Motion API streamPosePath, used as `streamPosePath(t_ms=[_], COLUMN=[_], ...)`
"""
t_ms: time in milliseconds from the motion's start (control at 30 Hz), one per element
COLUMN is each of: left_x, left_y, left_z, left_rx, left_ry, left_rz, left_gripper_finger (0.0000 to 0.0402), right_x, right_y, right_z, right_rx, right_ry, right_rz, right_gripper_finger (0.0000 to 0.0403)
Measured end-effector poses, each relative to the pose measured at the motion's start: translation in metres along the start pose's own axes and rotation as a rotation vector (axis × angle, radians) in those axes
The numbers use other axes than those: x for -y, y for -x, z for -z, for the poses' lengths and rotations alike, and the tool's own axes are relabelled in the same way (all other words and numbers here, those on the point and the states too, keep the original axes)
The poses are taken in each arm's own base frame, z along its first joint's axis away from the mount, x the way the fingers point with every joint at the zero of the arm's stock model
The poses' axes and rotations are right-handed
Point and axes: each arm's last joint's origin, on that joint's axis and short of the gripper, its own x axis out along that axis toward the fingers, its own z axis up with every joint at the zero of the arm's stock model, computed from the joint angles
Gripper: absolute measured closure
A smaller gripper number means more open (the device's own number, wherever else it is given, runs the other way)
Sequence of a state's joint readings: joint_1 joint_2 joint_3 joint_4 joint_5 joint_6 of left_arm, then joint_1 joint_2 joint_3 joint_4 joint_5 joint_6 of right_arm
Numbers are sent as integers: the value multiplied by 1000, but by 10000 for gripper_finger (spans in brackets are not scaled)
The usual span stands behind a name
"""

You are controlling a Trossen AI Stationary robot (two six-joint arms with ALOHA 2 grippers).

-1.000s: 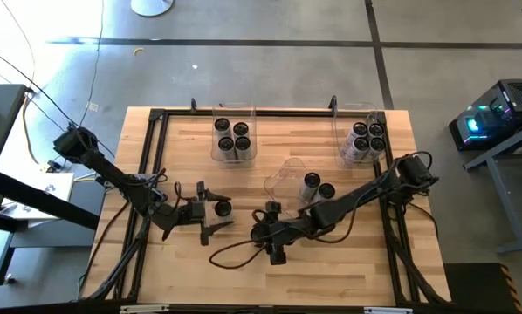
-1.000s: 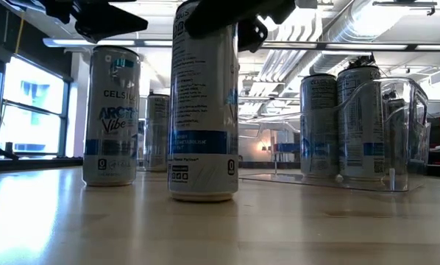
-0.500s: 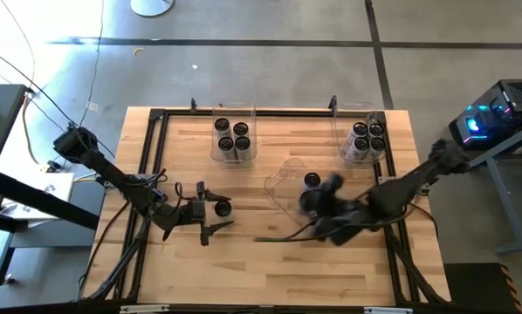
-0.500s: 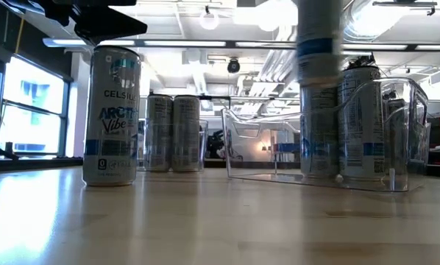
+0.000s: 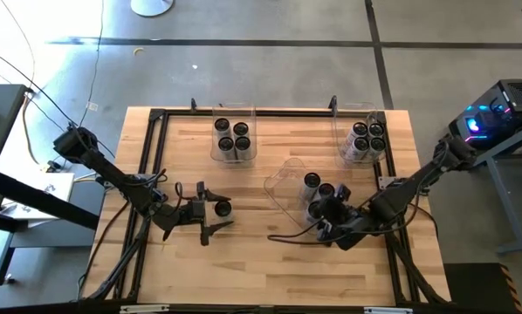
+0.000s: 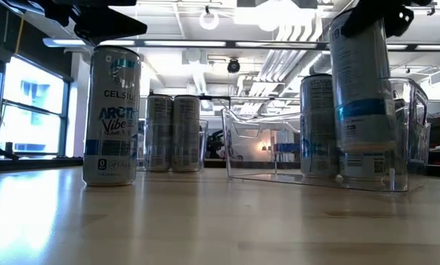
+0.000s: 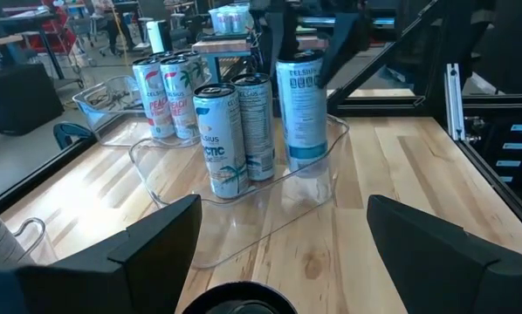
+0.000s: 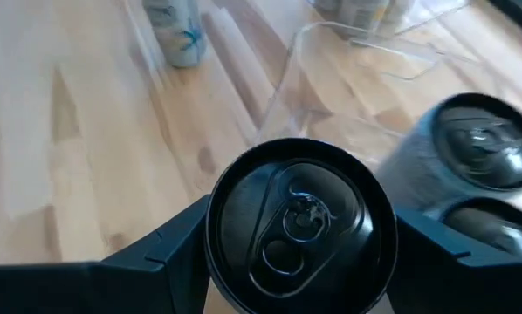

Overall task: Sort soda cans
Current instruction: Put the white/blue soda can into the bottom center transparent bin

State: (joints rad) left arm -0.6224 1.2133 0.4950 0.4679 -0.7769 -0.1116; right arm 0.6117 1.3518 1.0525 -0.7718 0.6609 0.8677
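Left gripper (image 5: pixel 210 212): fingers spread wide, holding nothing; poised at the top of a lone can (image 5: pixel 222 209) on the left half of the table (image 5: pixel 270 262); that can stands upright on the wood, long axis vertical, between the spread fingers as seen from above, so a close would take it near the lid; left arm plainly the nearer one to it.

Lone can, label as read in the low view (image 6: pixel 111 116): "CELSIUS" partly cut off, "ARCTIC Vibe" in pale blue script on silver-white.

Far-left bin (image 5: pixel 235 150): clear plastic, at the back edge, four dark-topped cans upright inside.

Middle bin (image 5: pixel 283 185): clear plastic, two cans (image 5: pixel 312 181) upright inside; in the left wrist view these cans (image 7: pixel 219 139) show a Celsius-style label with a palm motif, small print unreadable.

Right gripper (image 5: pixel 333 212): pinching a carried can (image 5: pixel 319 209) near its top, fingers on either side of the dark lid (image 8: pixel 298 222); the can hangs upright, clear of the table, at the near edge of the middle bin, just beside the two cans there; by my judgement a short lowering sets it inside.

Far-right bin (image 5: pixel 348 155): clear plastic, at the back right corner, several upright cans; labels too small to read.
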Motion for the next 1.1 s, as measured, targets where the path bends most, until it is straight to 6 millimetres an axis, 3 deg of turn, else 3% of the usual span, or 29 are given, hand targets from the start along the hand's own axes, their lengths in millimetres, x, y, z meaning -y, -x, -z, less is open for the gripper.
streamPosePath(t_ms=[367, 533, 733, 867, 1100], left_x=[0, 0, 0, 0, 0], left_y=[0, 0, 0, 0, 0], left_z=[0, 0, 0, 0, 0], left_rx=[0, 0, 0, 0, 1], left_ry=[13, 17, 18, 18, 18], left_rz=[0, 0, 0, 0, 0], left_gripper_finger=[80, 80, 80, 80, 80], right_x=[3, 1, -1, 0, -3], right_y=[-23, -24, -24, -19, 2], right_z=[26, 26, 27, 23, -2], right_rx=[-13, -26, -54, -58, -46], right_ry=[-41, -53, -65, -75, -44], right_rz=[-36, -79, -110, -134, -143], right_gripper_finger=[161, 160, 83, 70, 66])
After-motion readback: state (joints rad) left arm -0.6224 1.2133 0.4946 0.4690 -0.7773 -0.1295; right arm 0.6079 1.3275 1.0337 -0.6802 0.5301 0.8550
